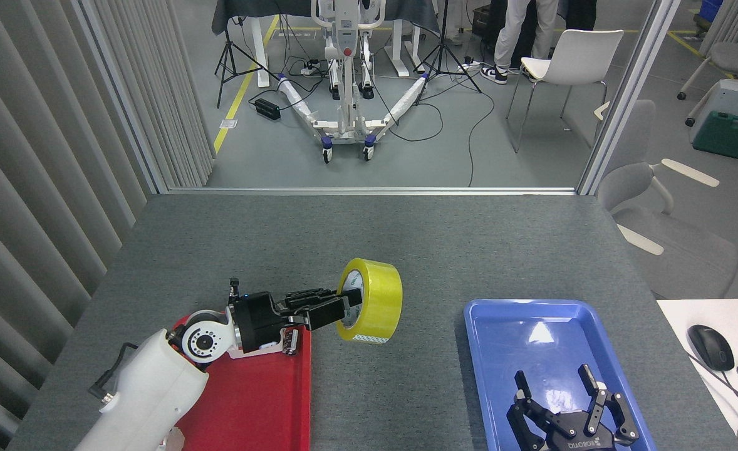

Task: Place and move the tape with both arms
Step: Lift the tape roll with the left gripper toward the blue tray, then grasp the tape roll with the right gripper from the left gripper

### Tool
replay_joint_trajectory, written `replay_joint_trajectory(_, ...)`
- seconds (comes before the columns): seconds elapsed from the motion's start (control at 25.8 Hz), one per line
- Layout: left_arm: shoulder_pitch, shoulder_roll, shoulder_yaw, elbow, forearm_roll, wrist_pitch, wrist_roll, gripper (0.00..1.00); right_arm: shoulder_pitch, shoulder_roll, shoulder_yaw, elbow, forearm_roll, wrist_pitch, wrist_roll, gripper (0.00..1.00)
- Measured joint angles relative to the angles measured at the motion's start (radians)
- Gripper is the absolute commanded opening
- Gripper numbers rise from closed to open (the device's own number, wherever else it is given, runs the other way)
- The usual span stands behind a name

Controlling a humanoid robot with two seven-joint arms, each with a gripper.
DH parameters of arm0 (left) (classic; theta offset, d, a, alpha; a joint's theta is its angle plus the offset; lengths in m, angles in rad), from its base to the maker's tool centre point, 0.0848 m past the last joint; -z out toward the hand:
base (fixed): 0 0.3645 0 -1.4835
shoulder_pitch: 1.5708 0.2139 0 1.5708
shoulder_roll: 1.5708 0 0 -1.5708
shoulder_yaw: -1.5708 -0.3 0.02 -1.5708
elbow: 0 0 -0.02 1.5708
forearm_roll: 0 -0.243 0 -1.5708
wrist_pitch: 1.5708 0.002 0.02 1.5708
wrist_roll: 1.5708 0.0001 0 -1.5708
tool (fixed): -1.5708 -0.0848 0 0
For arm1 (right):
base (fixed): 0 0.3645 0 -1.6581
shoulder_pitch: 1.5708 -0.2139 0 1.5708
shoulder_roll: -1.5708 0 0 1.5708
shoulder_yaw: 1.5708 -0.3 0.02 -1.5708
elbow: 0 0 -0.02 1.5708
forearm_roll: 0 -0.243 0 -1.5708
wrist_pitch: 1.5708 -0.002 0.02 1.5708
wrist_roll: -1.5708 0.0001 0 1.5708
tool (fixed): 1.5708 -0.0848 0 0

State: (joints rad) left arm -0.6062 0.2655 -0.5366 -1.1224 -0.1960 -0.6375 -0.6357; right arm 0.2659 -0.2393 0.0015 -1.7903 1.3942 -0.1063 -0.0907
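Note:
The yellow tape is a wide roll with a white core, held on edge in the air above the grey table, between the two trays. My left gripper reaches in from the lower left and is shut on the tape's rim, fingers through the core. My right gripper sits low over the near end of the blue tray, fingers spread open and empty, well to the right of the tape.
A red tray lies at the lower left under my left arm, with a beige switch box partly hidden by the wrist. A mouse rests on a white desk at the right. Chairs and a person's legs stand beyond the table.

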Motion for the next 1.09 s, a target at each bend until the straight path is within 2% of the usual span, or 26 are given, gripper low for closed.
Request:
replay_joint_trajectory(0.23,-0.041,-0.067,-0.100,0.102,0.028,-0.045,0.016,0.00,0.017,-0.038,-0.013,0.009,-0.081,-0.185,-0.141,1.00)
replay_joint_trajectory(0.43,-0.060,-0.116,-0.143,0.147,0.036,-0.058,0.016,0.00,0.002,-0.067,-0.015,0.032,-0.109,-0.304,-0.164,1.00)
replay_joint_trajectory(0.66,-0.065,-0.145,-0.153,0.180,0.038,-0.064,0.013,0.00,-0.021,-0.093,-0.006,0.047,-0.128,-0.464,-0.167,1.00)
replay_joint_trajectory(1.09,-0.060,-0.151,-0.154,0.181,0.038,-0.091,0.010,0.00,-0.074,-0.096,0.068,0.058,-0.147,-0.517,-0.169,1.00)
